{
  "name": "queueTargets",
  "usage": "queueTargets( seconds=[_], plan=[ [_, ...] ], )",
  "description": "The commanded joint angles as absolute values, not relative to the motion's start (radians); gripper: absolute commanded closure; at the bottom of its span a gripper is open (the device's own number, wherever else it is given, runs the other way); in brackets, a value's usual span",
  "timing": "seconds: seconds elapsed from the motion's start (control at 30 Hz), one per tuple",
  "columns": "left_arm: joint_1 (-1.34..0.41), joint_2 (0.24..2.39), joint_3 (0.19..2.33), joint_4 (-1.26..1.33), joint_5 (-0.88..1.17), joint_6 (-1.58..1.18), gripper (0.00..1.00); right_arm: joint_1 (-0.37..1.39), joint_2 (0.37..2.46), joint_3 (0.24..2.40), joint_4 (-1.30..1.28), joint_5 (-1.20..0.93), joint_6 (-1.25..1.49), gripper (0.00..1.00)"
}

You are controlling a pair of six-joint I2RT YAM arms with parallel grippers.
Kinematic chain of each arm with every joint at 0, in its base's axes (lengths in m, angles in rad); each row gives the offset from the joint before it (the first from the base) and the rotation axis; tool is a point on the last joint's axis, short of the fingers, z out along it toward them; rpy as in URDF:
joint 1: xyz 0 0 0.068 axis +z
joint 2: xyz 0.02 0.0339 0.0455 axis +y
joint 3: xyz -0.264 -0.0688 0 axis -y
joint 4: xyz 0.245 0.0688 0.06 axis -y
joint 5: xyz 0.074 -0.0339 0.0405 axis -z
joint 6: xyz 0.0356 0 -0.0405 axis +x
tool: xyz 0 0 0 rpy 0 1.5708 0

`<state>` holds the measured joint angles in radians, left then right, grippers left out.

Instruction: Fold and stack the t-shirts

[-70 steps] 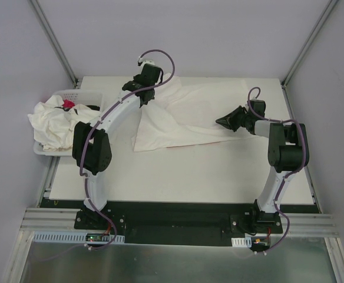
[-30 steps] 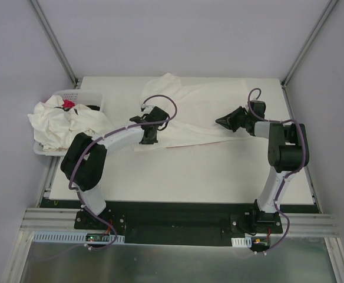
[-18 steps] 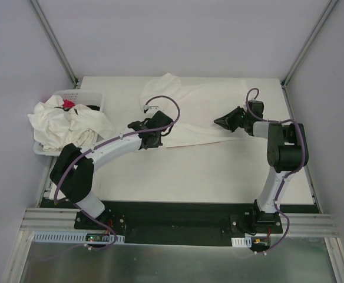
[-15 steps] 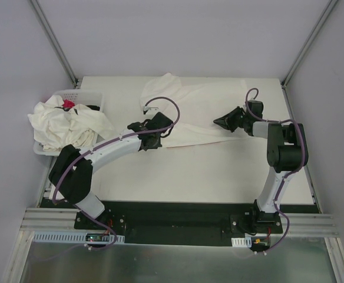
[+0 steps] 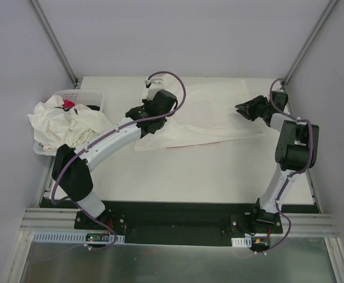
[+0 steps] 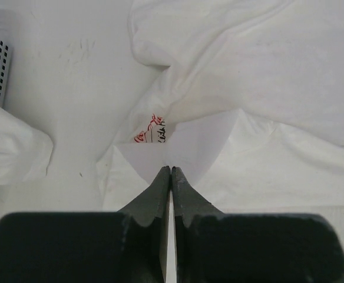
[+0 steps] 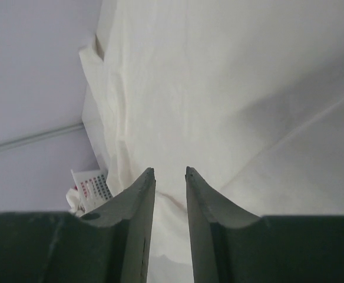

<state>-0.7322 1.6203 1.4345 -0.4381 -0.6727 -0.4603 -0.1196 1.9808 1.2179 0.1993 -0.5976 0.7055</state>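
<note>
Heaping over the white perforated basket at far left, crumpled t-shirts wait; left gripper, shut, hovers empty above the spread t-shirt, its length running across the table; right gripper, narrowly parted and empty, hovers nearer its right end.

Top external: fixed, high at the near edge, looked down on the whole table. Left wrist: sat close, facing straight down on the spread t-shirt. Right wrist: looked low along that same shirt.
</note>
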Motion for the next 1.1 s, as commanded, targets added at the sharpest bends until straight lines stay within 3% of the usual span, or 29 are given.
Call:
queueTargets(
  seconds=[0.0, 1.07],
  plan=[
    [-0.735, 1.609, 1.427, -0.407, -0.704, -0.407, 1.0, -0.233, 1.999, 1.304, 0.138, -0.558, 0.644, 0.69],
    [-0.693, 1.606, 1.399, -0.356, -0.696, -0.328, 1.0, -0.387, 2.121, 1.37, 0.078, -0.508, 0.597, 0.65]
  ],
)
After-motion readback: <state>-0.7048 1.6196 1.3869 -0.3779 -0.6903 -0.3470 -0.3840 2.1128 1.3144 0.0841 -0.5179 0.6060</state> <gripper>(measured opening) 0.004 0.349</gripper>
